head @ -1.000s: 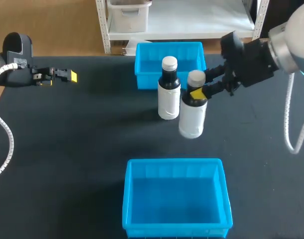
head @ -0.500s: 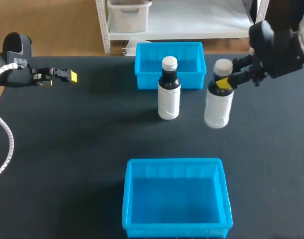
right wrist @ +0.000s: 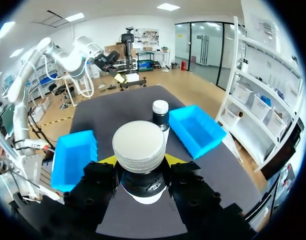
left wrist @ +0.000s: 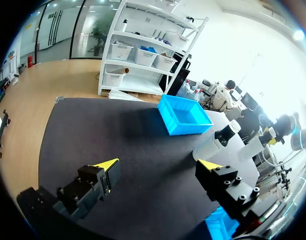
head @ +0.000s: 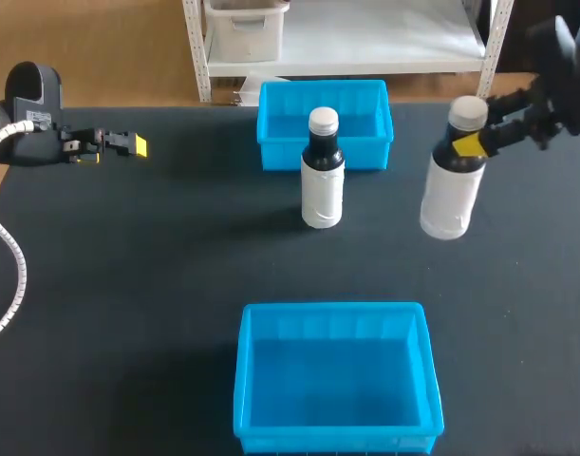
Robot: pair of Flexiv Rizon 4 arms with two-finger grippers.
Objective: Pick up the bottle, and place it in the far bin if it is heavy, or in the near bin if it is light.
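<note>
Right now the right fingers (head: 470,145) clench the bottle (head: 448,199) by its neck, aloft near the tabletop's right edge, while the left fingers (head: 138,145) stay out of it, spread empty; next comes judging its weight, then far bin (head: 280,152) or near bin (head: 332,309).

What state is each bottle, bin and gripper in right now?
held bottle: capped, upright, gripped at its neck.
standing bottle: capped, upright, not held.
far bin: empty.
near bin: empty.
right gripper: shut on the held bottle.
left gripper: open, empty.
</note>
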